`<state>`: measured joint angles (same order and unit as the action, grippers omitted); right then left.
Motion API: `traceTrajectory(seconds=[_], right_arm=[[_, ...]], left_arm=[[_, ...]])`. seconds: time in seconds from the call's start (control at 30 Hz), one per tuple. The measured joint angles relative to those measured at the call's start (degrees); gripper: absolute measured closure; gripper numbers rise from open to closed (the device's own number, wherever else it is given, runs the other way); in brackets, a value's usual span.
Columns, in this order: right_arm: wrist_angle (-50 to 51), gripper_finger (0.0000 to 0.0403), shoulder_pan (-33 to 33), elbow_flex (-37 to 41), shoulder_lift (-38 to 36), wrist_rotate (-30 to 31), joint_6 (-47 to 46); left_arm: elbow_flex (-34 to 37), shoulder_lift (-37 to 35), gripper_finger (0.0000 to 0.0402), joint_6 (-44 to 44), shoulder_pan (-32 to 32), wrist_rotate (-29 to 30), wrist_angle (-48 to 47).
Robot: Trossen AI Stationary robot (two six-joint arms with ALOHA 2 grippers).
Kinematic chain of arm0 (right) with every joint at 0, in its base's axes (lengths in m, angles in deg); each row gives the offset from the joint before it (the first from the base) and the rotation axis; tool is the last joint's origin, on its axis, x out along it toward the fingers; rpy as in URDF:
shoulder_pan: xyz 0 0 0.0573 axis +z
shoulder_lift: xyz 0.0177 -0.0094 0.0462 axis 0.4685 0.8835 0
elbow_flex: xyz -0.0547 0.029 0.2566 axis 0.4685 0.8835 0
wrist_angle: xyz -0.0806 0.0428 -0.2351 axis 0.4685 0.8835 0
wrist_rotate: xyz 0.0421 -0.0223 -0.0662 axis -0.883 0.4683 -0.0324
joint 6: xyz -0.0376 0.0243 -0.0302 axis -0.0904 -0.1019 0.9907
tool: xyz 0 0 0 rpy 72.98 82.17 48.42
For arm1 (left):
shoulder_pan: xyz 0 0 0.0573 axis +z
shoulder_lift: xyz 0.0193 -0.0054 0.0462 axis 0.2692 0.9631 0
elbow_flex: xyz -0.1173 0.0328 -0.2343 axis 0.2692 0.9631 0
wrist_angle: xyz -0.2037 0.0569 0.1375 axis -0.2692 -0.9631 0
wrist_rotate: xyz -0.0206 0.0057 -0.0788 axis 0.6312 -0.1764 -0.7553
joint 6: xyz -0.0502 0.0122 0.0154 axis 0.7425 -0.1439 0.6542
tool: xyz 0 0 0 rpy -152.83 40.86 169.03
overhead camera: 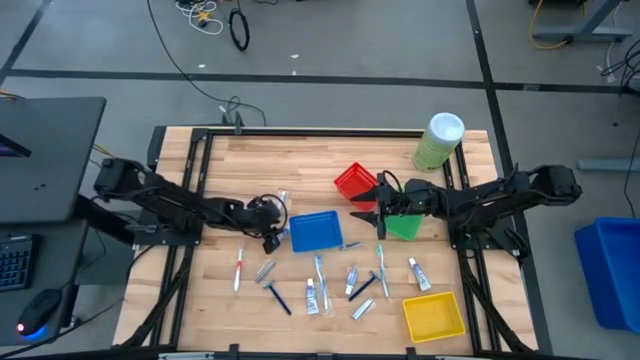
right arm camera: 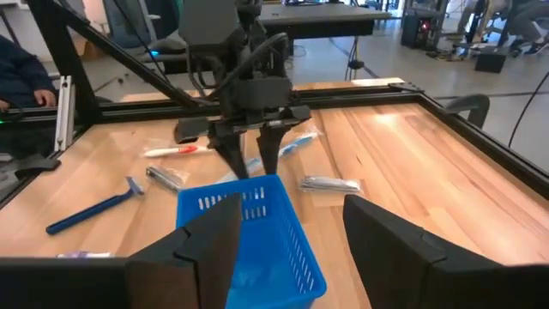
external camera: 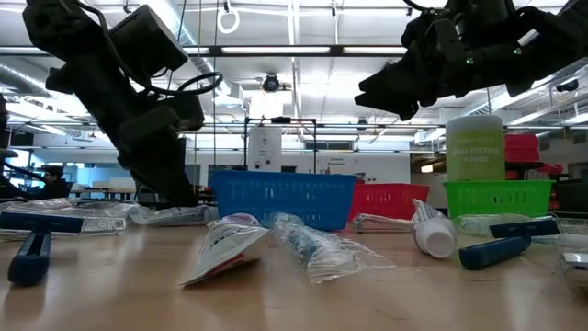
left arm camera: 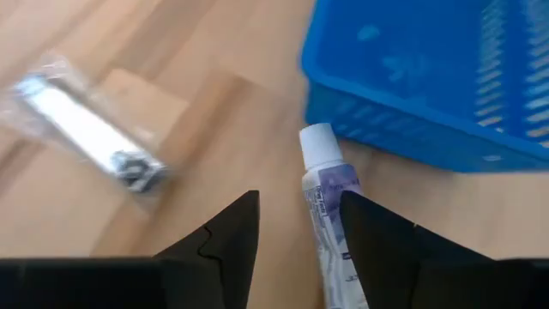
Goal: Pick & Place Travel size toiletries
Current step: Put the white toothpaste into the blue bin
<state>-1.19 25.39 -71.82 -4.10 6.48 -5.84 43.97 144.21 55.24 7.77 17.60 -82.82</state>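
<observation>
A: What is the surface?
B: A wooden table [overhead camera: 460, 190] in a workshop hall.
A: And the tube?
B: The small tube [left arm camera: 330, 210] lies flat, its cap toward the blue basket [left arm camera: 446, 77], between the parted fingers of the left gripper [left arm camera: 296, 227], not gripped.
A: The other arm?
B: The right gripper [overhead camera: 362, 212] hangs open near the red basket [overhead camera: 353, 181], holding nothing.

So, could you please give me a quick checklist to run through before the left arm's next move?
1. Left gripper open: ok, the jaws are spread.
2. Tube between the fingers: ok, it lies in the gap, cap towards the blue basket.
3. Tube gripped: not ok, the fingers have not closed on it.
4. Blue basket free to take items: ok, nothing shows in it.
5. Right gripper out of the way: ok, open, over by the red basket.
6. Wrapped item clear of the fingers: ok.
</observation>
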Motion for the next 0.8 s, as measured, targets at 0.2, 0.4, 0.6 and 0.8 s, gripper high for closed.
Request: traceTrajectory(seconds=[0.2, 0.4, 0.6, 0.8], right_arm=[[0.07, 0.0199, 0.00, 0.00, -0.01, -0.02, -0.02], [0.07, 0.0218, 0.02, 0.00, -0.01, -0.02, -0.02], [0.07, 0.0231, 0.00, 0.02, -0.01, -0.04, -0.02], [0.12, 0.0240, 0.00, 0.04, -0.03, -0.04, -0.01]], left_arm=[[0.02, 0.08, 0.0190, 0.04, -1.76, 1.28, 0.72], [0.08, -0.51, 0.0176, 0.11, -3.09, 1.31, 2.79], [0.09, -0.63, 0.0175, 3.00, -4.97, 1.31, 5.88], [0.07, 2.50, 0.0175, 7.23, -6.97, 3.72, 5.42]])
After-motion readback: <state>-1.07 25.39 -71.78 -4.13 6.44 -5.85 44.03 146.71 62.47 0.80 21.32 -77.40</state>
